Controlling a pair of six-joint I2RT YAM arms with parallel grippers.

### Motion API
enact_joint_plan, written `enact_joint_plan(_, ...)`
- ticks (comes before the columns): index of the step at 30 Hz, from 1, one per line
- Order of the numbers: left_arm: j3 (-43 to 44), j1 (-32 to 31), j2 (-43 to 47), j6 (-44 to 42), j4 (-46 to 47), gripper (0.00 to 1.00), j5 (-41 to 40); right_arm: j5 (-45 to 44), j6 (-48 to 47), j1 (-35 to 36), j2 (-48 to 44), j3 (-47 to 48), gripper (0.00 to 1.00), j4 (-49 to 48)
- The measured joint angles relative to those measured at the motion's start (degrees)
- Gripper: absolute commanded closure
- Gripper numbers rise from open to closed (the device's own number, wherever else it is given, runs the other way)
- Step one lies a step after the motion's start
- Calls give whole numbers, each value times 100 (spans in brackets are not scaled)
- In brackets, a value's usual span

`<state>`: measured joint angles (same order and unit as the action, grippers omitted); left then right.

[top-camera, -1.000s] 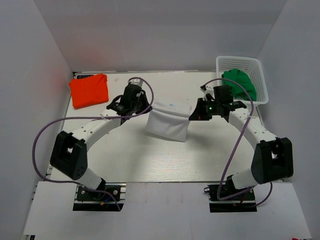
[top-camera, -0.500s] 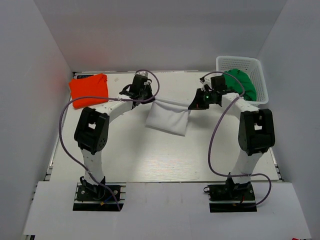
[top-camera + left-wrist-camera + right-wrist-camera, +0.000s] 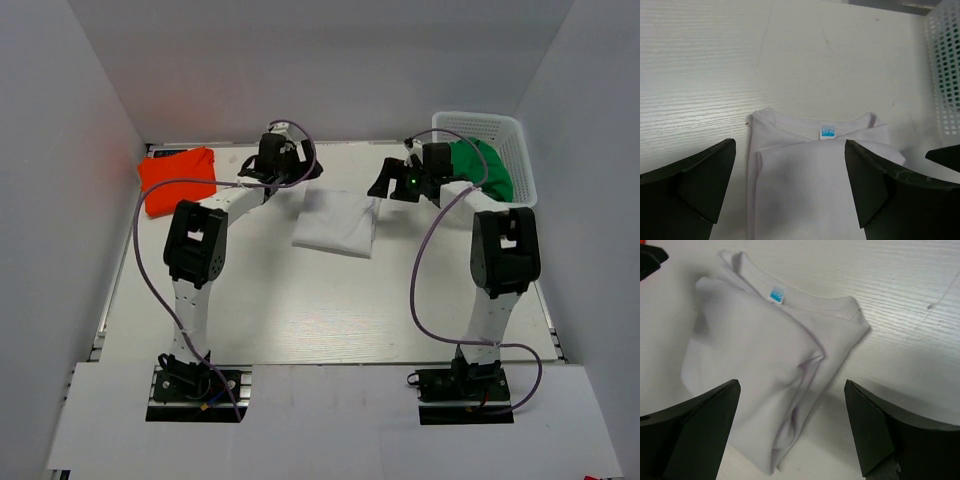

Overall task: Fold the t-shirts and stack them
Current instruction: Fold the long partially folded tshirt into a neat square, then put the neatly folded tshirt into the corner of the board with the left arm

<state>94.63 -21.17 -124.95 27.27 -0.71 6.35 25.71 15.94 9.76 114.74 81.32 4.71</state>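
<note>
The white t-shirt (image 3: pixel 337 222) lies folded flat on the table at the middle back; its collar and blue label show in the left wrist view (image 3: pixel 810 165) and the right wrist view (image 3: pixel 755 360). My left gripper (image 3: pixel 300 172) is open and empty just beyond the shirt's far left corner. My right gripper (image 3: pixel 385 183) is open and empty beyond its far right corner. The orange t-shirt (image 3: pixel 178 181) lies folded at the far left. The green t-shirt (image 3: pixel 480 168) sits crumpled in the basket.
A white plastic lattice basket (image 3: pixel 520 150) stands at the back right corner and also shows in the left wrist view (image 3: pixel 944 70). White walls close in the table on the left, back and right.
Both grippers carried the white t-shirt's top edge toward the back, let go of it and opened. The shirt now lies flat and folded, and both arms stretch further back.
</note>
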Motion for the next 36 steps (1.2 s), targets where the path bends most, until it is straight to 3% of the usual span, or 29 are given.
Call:
enact_joint_plan(7, -732, -120, 737, 2, 361, 0, 625, 337, 46, 433, -1067, -988, 10, -638)
enact_joint_plan(15, -1099, -184, 494, 330, 577, 0, 1676, 734, 212, 820, -448, -1300, 10, -1119)
enact_joint_plan(24, -2192, -173, 603, 479, 903, 0, 2039, 636, 313, 796, -597, -2326, 10, -1899)
enact_joint_plan(31, -3432, -275, 1537, 476, 975, 0, 2175, 658, 262, 870, -1196, -3261, 10, -2400)
enact_joint_plan(36, -4833, -531, 3053, 367, 448, 0, 1950, 833, 79, 1174, -2337, -4417, 10, -2192)
